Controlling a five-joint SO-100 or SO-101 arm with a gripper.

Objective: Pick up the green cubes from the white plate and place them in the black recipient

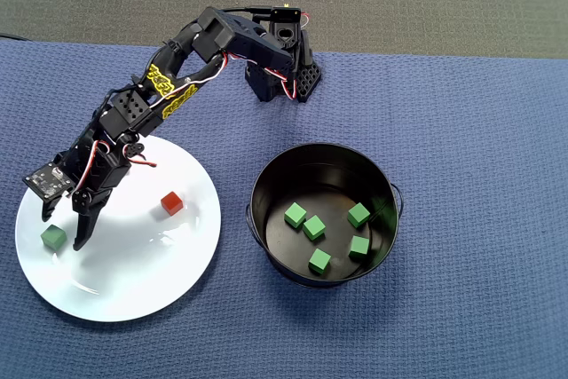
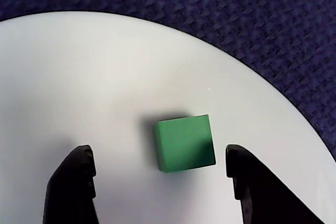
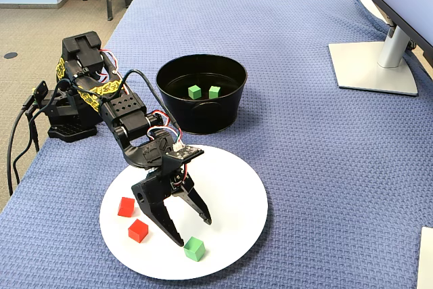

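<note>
One green cube [image 2: 184, 143] is sitting on the white plate [image 1: 133, 281], a small matte block with crisp edges and one side in shadow. In the overhead view it is lying close to the plate's left rim [image 1: 54, 237]; in the fixed view it is resting near the plate's front rim [image 3: 194, 248]. Five more green cubes [image 1: 314, 227] are lying on the floor of the black pot [image 1: 266, 237], loosely scattered and apart from one another (the fixed view is showing only two of them over the pot's wall). The pot, glossy with straight walls and a rolled rim, is standing on the blue cloth of the bench [image 1: 461, 130], just beside the plate, toward the bench's middle.

The jaws [image 2: 160, 174] are standing spread wide, wider than the cube. In the wrist view the cube is sitting between the two dark fingers [image 2: 73, 182], with clear white plate on both sides of it, so nothing is being gripped and neither finger is touching it. In the overhead view the jaws [image 1: 62, 228] are pointing down over the plate's left part, straddling the cube. In the fixed view the fingertips [image 3: 177, 240] are hanging close to the plate, just beside the cube.

Two red cubes [image 3: 126, 206] are lying on the plate near its left rim in the fixed view (the arm is hiding one of them from overhead).
</note>
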